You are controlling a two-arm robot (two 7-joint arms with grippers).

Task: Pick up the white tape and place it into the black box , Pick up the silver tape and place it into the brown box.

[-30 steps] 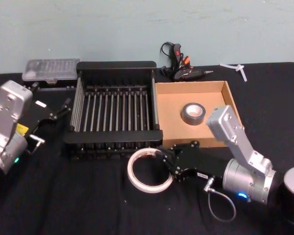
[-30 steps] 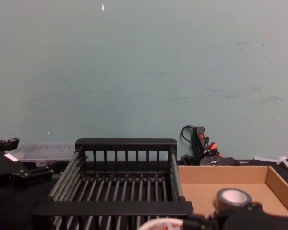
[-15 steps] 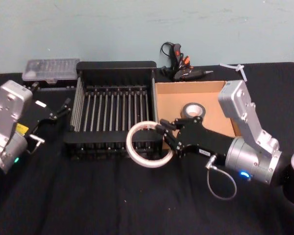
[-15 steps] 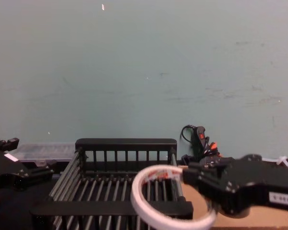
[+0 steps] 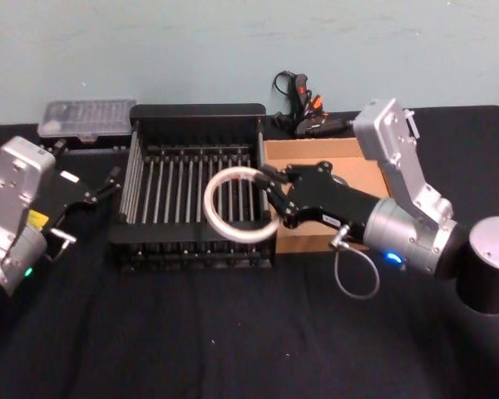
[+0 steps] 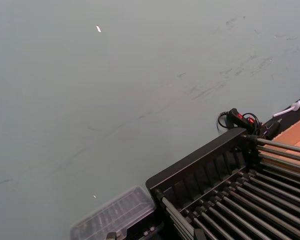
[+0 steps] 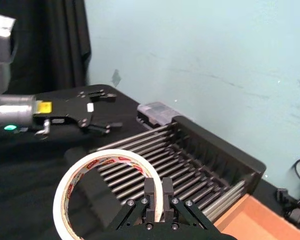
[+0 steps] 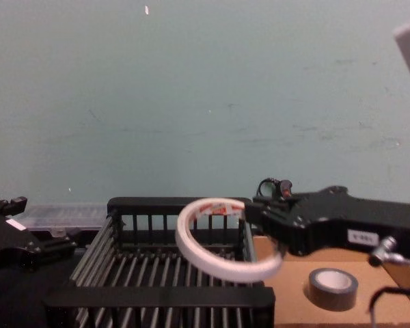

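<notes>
Left gripper (image 5: 108,184) parked at the table's left edge, beside the black box; fingers spread, holding nothing.

One clear plastic case (image 5: 86,117) behind it, against the wall.

One black box (image 5: 198,114), slatted floor bare inside.

One white tape (image 5: 239,204), lifted off the table, held tilted above the black box's right half. The red-orange printing on its inner core shows in the right wrist view (image 7: 106,165).

Right gripper (image 5: 269,196) reaches in from the right, fingers pinched on the ring's right-hand band.

One brown box (image 5: 303,150) just right of the black box, walls touching or nearly so.

One silver tape (image 8: 333,288) lies flat on the brown box's floor.

One corded hand tool (image 5: 303,105) behind the brown box, by the wall.
</notes>
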